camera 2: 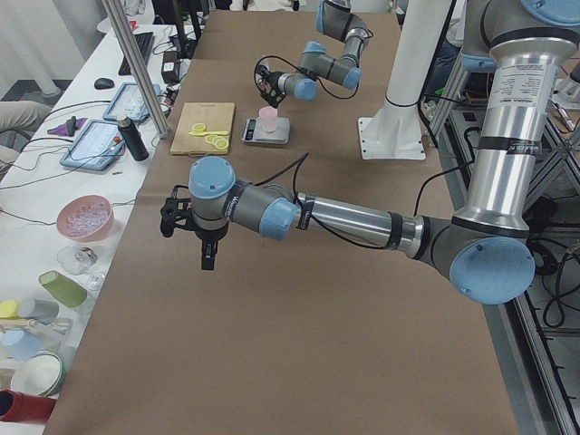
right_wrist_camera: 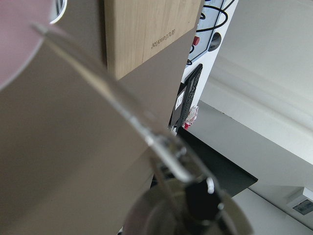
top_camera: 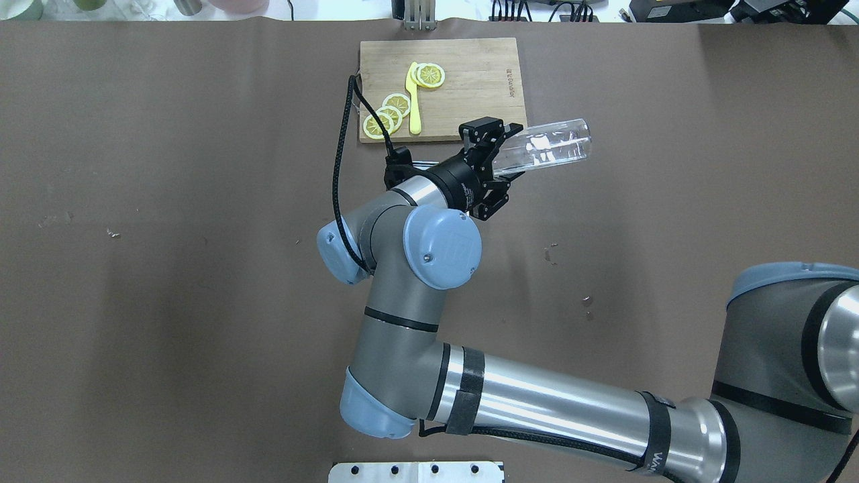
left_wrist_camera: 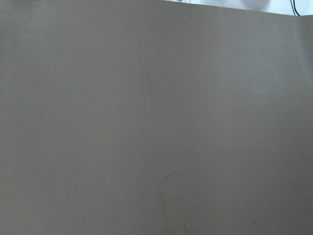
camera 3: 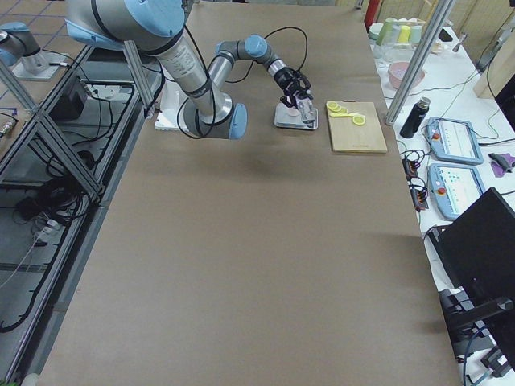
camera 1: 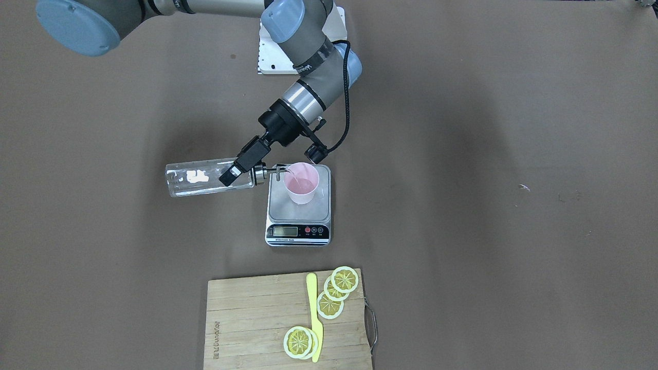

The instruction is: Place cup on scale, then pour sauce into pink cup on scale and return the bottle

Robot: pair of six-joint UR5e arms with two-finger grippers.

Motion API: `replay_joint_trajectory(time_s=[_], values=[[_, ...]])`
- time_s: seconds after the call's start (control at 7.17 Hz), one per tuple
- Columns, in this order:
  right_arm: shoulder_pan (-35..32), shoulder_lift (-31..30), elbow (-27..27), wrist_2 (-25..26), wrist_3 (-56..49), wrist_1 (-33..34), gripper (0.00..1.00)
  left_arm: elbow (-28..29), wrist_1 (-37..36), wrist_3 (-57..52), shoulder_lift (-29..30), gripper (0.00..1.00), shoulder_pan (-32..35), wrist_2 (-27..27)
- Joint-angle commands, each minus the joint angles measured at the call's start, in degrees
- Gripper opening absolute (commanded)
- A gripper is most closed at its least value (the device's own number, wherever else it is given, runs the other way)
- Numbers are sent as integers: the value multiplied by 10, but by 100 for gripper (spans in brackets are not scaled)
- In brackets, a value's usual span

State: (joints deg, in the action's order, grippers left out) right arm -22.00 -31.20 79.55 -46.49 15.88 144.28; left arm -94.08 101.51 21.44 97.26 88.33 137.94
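Over the counter (camera 1: 462, 154) the left end effector (camera 2: 207, 249) hangs well apart from the work; it is spread wide. The cutting board (camera 1: 247, 318), bearing lemon slices (camera 1: 331, 303) and a knife (camera 1: 313, 313), lies near the scale (camera 1: 280, 205) and blocks nothing. The right end effector (camera 1: 234, 174) pinches the bottle (camera 1: 195, 177), tipped almost flat with its spout over the cup (camera 1: 303, 187) on the scale. Placing is done and pouring seems under way. The bottle's return remains.
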Motion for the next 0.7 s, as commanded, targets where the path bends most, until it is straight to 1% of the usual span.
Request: replay_joint_trajectory(time_s=[0.0,0.14,0.28,0.42,0.56], values=[[-1,0,1,3,6,7,0,0,0,0,0,98,0,0],[-1,2,7,-2,13,4,0,0,0,0,0,98,0,0],[-2,-3,29,-9,28,-6,0,0,0,0,2,98,0,0],[-2,-19,58,-38,28,-34,0,-2,1,0,3,98,1,0],[-4,-41,74,-55,27,-87,0,-5,1,0,5,98,1,0]])
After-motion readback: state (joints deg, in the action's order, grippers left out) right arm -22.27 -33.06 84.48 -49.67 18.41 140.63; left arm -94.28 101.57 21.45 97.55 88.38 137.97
